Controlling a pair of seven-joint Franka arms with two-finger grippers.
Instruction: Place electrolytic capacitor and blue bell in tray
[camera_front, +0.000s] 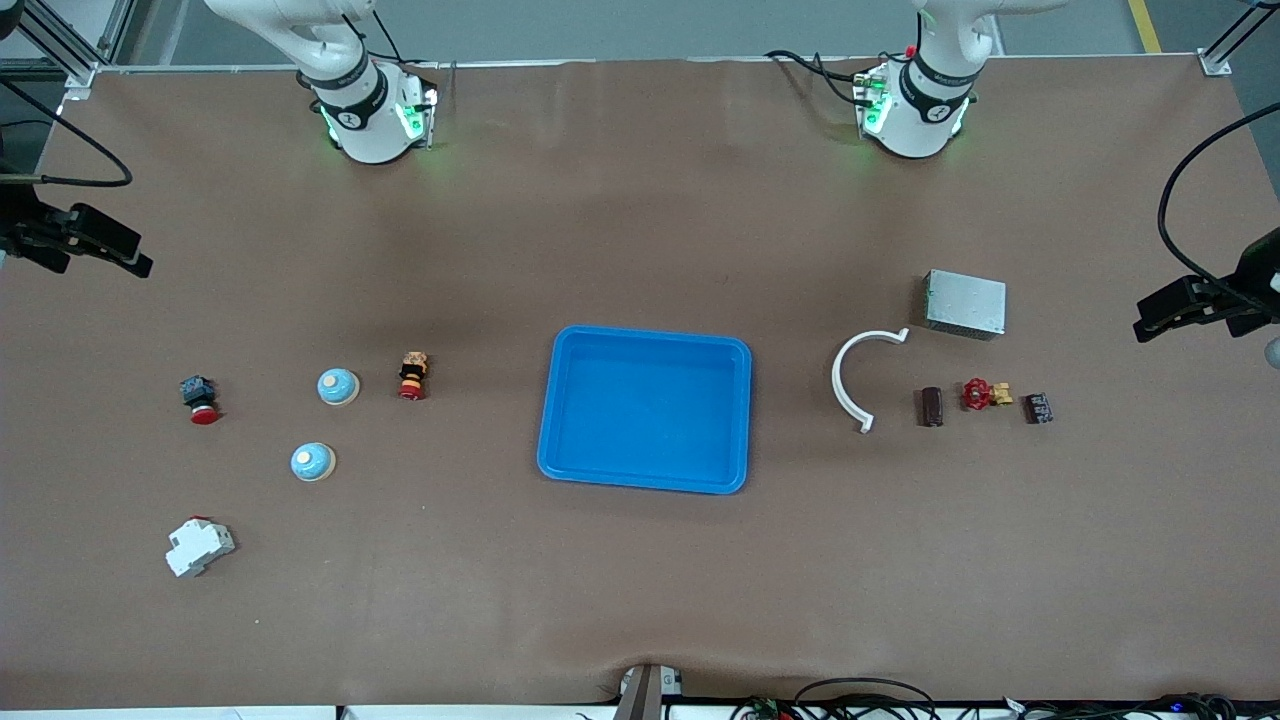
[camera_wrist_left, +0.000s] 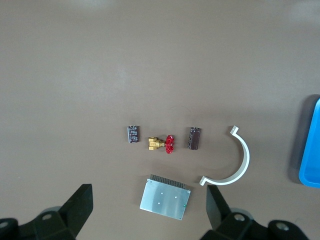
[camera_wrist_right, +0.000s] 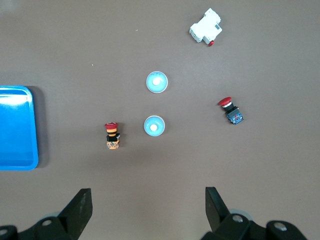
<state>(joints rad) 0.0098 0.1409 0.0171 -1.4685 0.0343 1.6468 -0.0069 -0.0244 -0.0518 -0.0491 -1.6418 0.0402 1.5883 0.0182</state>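
Note:
The bright-blue tray lies empty at mid table; its edge shows in the left wrist view and the right wrist view. Two blue bells sit toward the right arm's end and show in the right wrist view. A dark brown cylindrical capacitor lies toward the left arm's end. My left gripper is open and empty, high over the grey metal box. My right gripper is open and empty, high over bare table beside the bells.
Toward the left arm's end lie a grey metal box, a white curved piece, a red-handled brass valve and a small dark block. By the bells lie two red push buttons and a white breaker.

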